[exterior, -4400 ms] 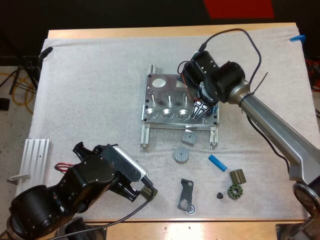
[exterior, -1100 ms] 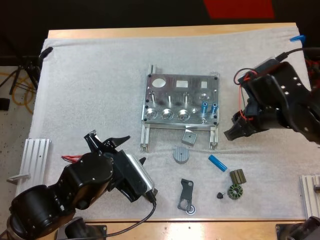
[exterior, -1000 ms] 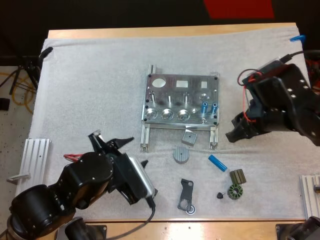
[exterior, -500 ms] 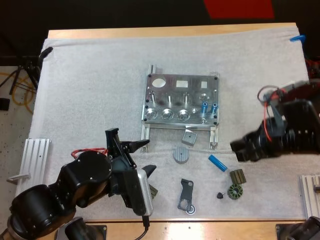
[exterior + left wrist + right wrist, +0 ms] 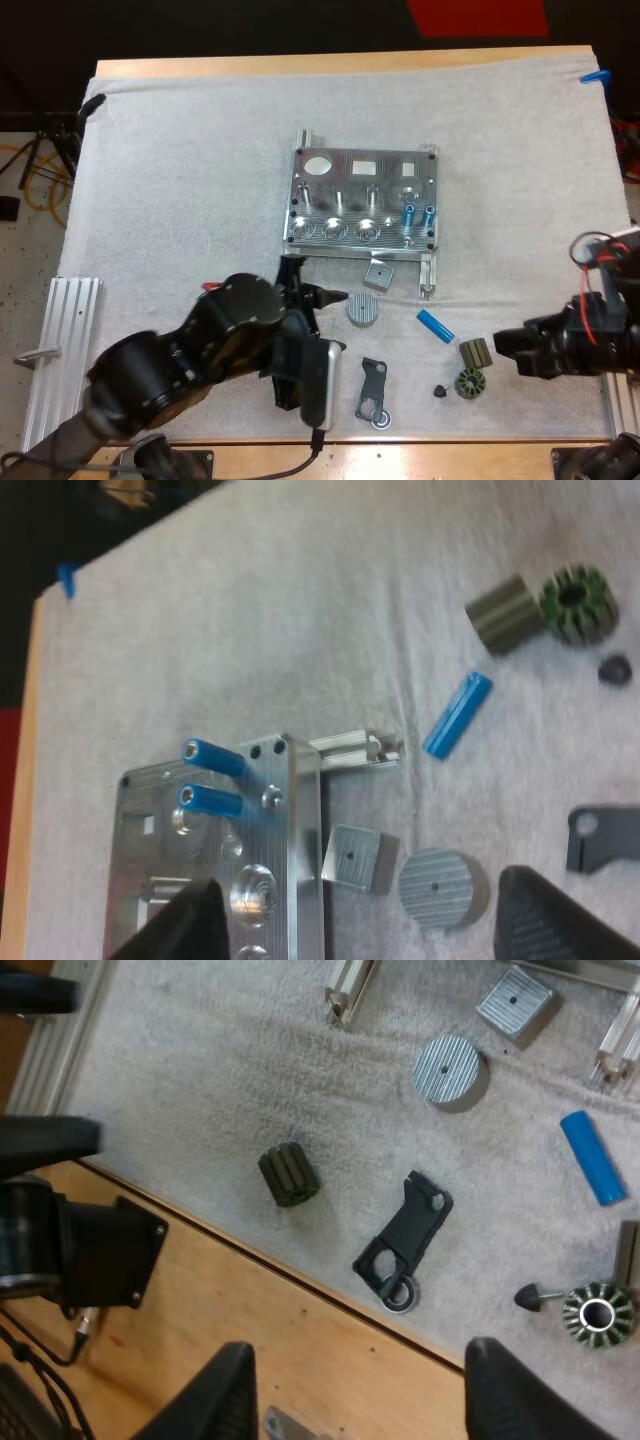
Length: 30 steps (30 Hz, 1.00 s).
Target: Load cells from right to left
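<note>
The metal fixture point(image 5: 345, 200) lies mid-mat with two blue cylinders point(image 5: 419, 214) upright in its right-hand holes, also seen in the left wrist view point(image 5: 210, 778). A loose blue cylinder point(image 5: 435, 325) lies on the mat in front of the fixture's right rail point(image 5: 457, 715) point(image 5: 595, 1157). My left gripper point(image 5: 318, 285) is open just in front of the fixture's left rail, its fingers point(image 5: 200, 920) wide apart above the grey disc point(image 5: 435, 888). My right gripper point(image 5: 507, 352) is open high over the mat's near right, beside the ribbed green block point(image 5: 476, 352), with its fingers point(image 5: 225, 1390) well back from the table's front edge.
A grey disc point(image 5: 363, 309), a square metal block point(image 5: 378, 274), a black bracket point(image 5: 373, 390), a green stator point(image 5: 467, 383) and a small black knob point(image 5: 439, 390) lie in front of the fixture. A dark ribbed cylinder point(image 5: 290, 1175) sits near the front edge. Aluminium rails point(image 5: 65, 330) flank the mat.
My right gripper left the fixture, where two blue cylinders now stand, and drew back to the near right. My left arm swung forward and right toward the fixture's front.
</note>
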Available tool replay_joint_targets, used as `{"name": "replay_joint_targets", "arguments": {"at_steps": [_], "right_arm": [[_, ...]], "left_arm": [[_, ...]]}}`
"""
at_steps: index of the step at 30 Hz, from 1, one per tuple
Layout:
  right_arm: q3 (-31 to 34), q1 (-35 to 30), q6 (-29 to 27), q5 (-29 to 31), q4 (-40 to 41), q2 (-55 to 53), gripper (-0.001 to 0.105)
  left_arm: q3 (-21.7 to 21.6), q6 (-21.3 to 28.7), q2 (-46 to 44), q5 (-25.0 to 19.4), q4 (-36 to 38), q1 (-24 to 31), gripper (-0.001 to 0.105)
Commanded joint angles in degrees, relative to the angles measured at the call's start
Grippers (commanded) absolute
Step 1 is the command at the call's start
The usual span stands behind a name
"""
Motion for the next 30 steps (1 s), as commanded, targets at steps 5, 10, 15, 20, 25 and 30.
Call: {"name": "replay_joint_targets", "arguments": {"at_steps": [5, 10, 15, 20, 25, 30], "right_arm": [[0.14, 0.01, 2.41, -0.81, 2.34, -4.49, 0.047], [0.14, 0.01, 3.72, -0.81, 2.34, -7.17, 0.047], [0.14, 0.01, 3.72, -0.81, 2.34, -8.38, 0.047], [0.14, 0.01, 3.72, -0.81, 2.34, -8.4, 0.047], [0.14, 0.01, 3.72, -0.68, 2.34, -8.4, 0.047], [0.14, 0.01, 3.72, -0.3, 2.23, -8.4, 0.047]], "left_arm": [[-0.03, 7.86, 6.19, 0.4, -1.66, -0.13, 0.057], [-0.03, 10.33, 11.94, 0.4, -4.39, -0.13, 0.057], [-0.03, 13.12, 17.77, 0.4, -8.48, -0.13, 0.057], [-0.03, 18.77, 23.87, 0.4, -10.92, -0.13, 0.057], [-0.03, 24.94, 29.17, 4.13, -11.77, -0.13, 0.057], [-0.03, 30.27, 33.69, 11.52, -14.45, -0.13, 0.057]]}}
